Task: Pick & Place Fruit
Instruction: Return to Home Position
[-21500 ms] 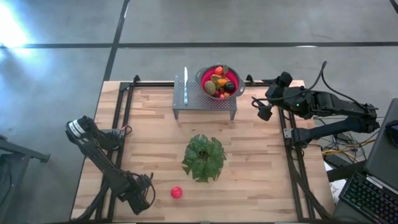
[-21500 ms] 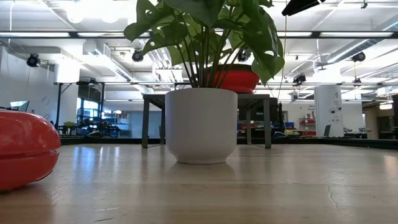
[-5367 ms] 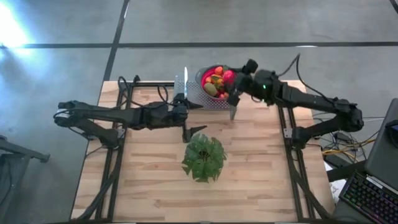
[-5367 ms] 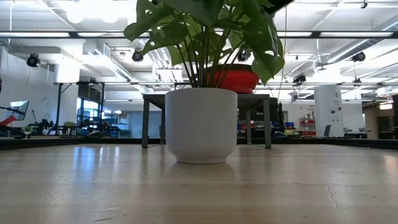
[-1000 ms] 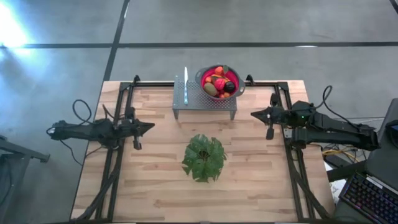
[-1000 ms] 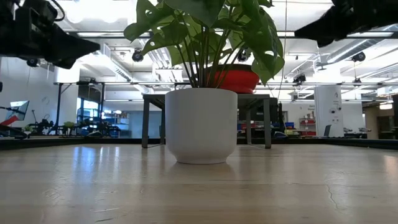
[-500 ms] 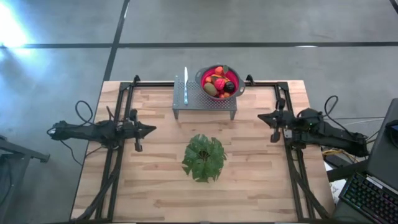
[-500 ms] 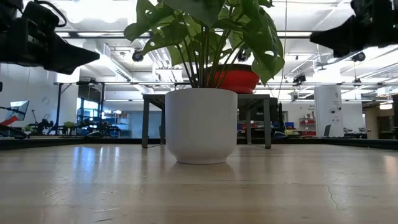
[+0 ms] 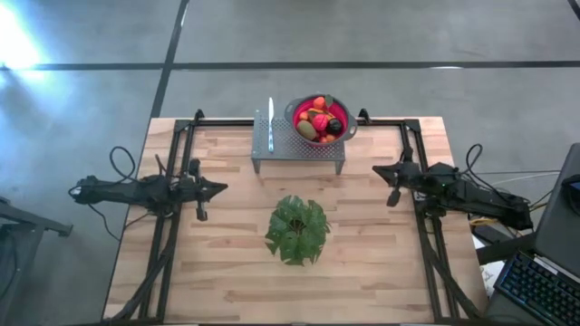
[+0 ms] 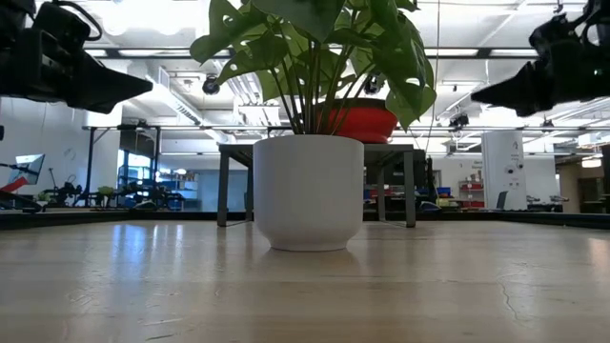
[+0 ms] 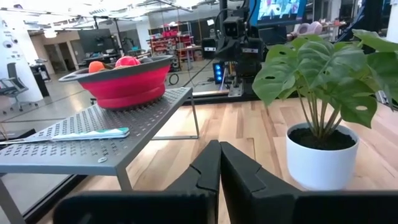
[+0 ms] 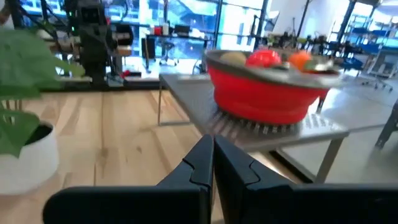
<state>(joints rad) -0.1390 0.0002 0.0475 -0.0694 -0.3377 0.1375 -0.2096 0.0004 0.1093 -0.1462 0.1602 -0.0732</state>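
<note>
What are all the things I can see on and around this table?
Table: one, pale wood, under everything.
Shelf: one, grey perforated metal, middle of the table's back edge.
Strainer bowl: one, red with a grey rim, on the shelf's right end.
Fruit: several small pieces, red, orange, olive-green and dark, all in the bowl.
Slim tool: one, pale, lying on the shelf's left part; cannot tell what it is.
Plant: one, green leaves in a white pot, at the table's centre in front of the shelf.
Left gripper: one, dark, shut and empty, above the table's left side.
Right gripper: one, dark, shut and empty, above the table's right side.
</note>
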